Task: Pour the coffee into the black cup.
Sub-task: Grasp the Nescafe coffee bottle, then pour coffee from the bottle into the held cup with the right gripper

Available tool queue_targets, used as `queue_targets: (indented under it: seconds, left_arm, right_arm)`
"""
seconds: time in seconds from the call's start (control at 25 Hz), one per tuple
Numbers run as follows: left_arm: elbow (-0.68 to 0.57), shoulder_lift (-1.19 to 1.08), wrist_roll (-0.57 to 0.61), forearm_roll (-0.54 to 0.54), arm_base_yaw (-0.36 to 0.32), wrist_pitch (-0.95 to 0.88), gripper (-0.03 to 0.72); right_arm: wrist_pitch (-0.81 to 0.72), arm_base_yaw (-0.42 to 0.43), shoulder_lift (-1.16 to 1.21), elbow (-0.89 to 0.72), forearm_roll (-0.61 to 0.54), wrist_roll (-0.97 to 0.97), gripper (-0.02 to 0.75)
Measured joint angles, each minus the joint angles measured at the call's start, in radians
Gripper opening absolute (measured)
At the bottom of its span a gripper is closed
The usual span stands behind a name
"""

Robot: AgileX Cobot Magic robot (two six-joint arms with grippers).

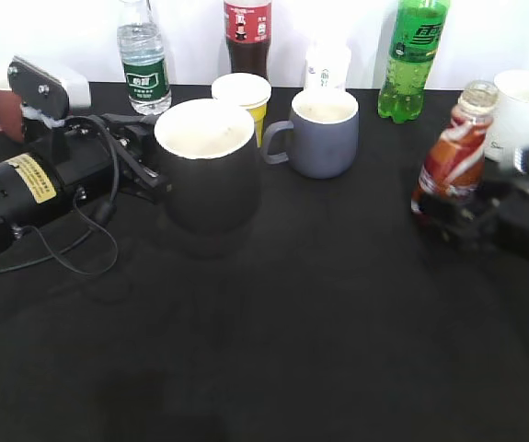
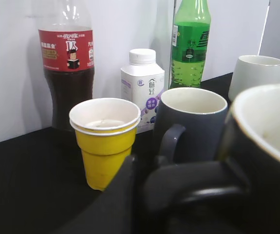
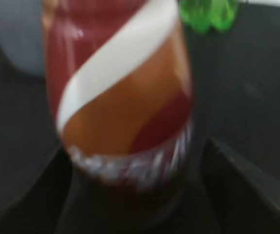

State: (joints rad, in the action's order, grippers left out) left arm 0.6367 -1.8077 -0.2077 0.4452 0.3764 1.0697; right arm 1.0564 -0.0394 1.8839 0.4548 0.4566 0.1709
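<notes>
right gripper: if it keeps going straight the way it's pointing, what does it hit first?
The coffee bottle. It fills the right wrist view between the right gripper fingers, seemingly already between them, though blur hides any contact. Beyond it is table.

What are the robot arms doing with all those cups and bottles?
The left gripper is at the handle of the black cup, which looks empty inside. The right gripper is around the bottom of the coffee bottle, which leans a little and seems to have no cap. No coffee is pouring yet. A yellow paper cup, a grey-blue mug and more bottles stand behind on the black table.
</notes>
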Motion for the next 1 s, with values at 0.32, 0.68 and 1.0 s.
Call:
queue_targets:
  seconds: [0.32, 0.68, 1.0]
  left_arm:
    - [0.0, 0.0, 0.0, 0.0, 0.0, 0.0, 0.061]
    - [0.001, 0.0, -0.005, 0.046, 0.006, 0.008, 0.061]
    - [0.203, 0.0, -0.09, 0.106, 0.234, -0.125, 0.061]
  right_arm:
    - [0.046, 0.0, 0.11, 0.131, 0.107, 0.005, 0.533]
    - [0.115, 0.0, 0.035, 0.057, 0.08, 0.026, 0.532]
    - [-0.166, 0.0, -0.445, 0.152, 0.391, 0.025, 0.532]
